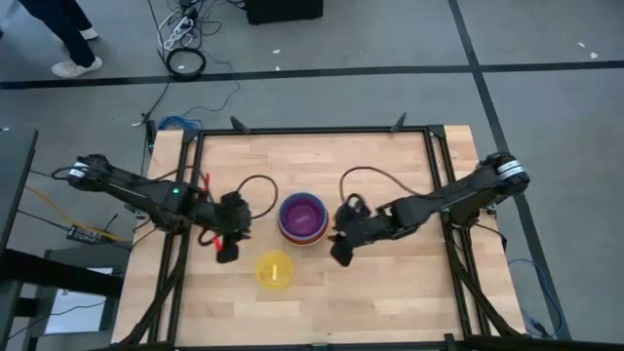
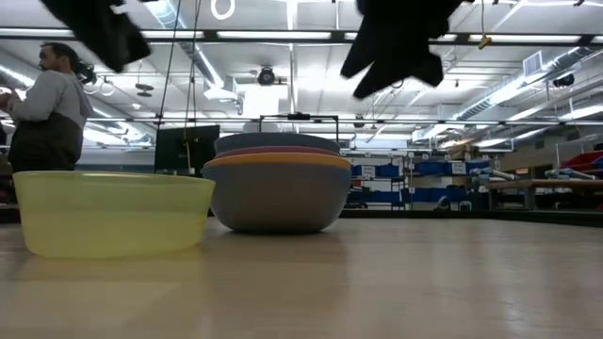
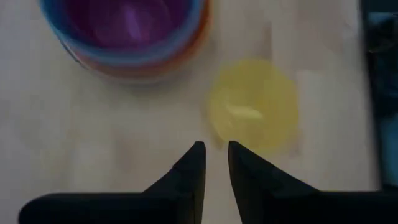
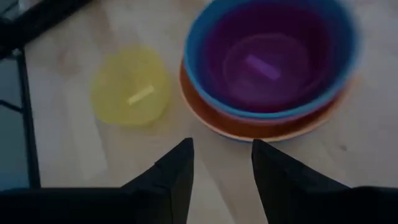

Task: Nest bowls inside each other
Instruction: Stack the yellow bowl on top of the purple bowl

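High view: locate the yellow bowl (image 1: 275,270) standing alone on the bench (image 1: 390,292), apart from the nested stack (image 1: 301,217), whose innermost visible bowl is the purple bowl (image 1: 302,212); note that the left end effector (image 1: 228,252) lies just beside the yellow bowl, on its left and slightly toward the far edge; the right end effector (image 1: 341,255) sits on the other side, a little farther off; judge the left arm the nearer for the pick.

Low view: confirm that the yellow bowl (image 2: 111,212) rests upright on the bench with its rim up, and that the stack (image 2: 278,184) stands behind it, not touching; both arms hang above, dark against the ceiling; their fingers cannot be read here.

Left wrist view: observe the left end effector (image 3: 216,158) with its fingers parted by a narrow gap and holding nothing; the yellow bowl (image 3: 254,106) lies directly ahead of the fingertips, the stack (image 3: 127,34) farther on and to one side; being round, the bowl imposes no grasp axis.

Right wrist view: observe the right end effector (image 4: 222,163) partly open and empty; the stack (image 4: 270,68) lies ahead of it, the yellow bowl (image 4: 130,87) off to the side.
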Motion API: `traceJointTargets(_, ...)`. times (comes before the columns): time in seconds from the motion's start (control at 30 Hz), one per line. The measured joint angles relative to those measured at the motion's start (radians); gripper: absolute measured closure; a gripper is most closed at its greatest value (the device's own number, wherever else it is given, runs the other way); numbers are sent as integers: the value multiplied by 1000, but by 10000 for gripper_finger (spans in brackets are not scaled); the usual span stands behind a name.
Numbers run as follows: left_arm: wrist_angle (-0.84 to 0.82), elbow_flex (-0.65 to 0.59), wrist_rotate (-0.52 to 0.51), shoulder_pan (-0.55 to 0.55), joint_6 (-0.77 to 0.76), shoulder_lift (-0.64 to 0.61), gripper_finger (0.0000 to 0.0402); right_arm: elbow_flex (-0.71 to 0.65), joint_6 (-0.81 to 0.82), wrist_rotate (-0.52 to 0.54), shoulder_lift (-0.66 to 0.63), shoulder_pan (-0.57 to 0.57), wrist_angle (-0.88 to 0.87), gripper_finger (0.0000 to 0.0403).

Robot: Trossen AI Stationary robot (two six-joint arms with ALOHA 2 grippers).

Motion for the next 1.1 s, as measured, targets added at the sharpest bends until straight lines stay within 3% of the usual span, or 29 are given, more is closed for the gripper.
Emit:
traceJointTargets(0.17, -12, -2, 112, -117, -247, -5, 323, 34, -37, -6, 84, -15, -23, 254)
traceJointTargets(0.27, 102, -2, 117, -208, -272, 53, 323, 41, -57, 97, 82, 12, -36, 257)
traceJointTargets(0.5, 160, -2, 87, -308, -135, 273, 323, 41, -80, 322, 12, 79, -139, 269)
traceJointTargets(0.77, 293, 22, 24, -327, 95, 477, 323, 42, -78, 352, -38, 80, -240, 273)
traceJointTargets(1.1, 257, 50, -116, -327, 147, 515, 323, 42, -65, 355, -33, 68, -245, 276)
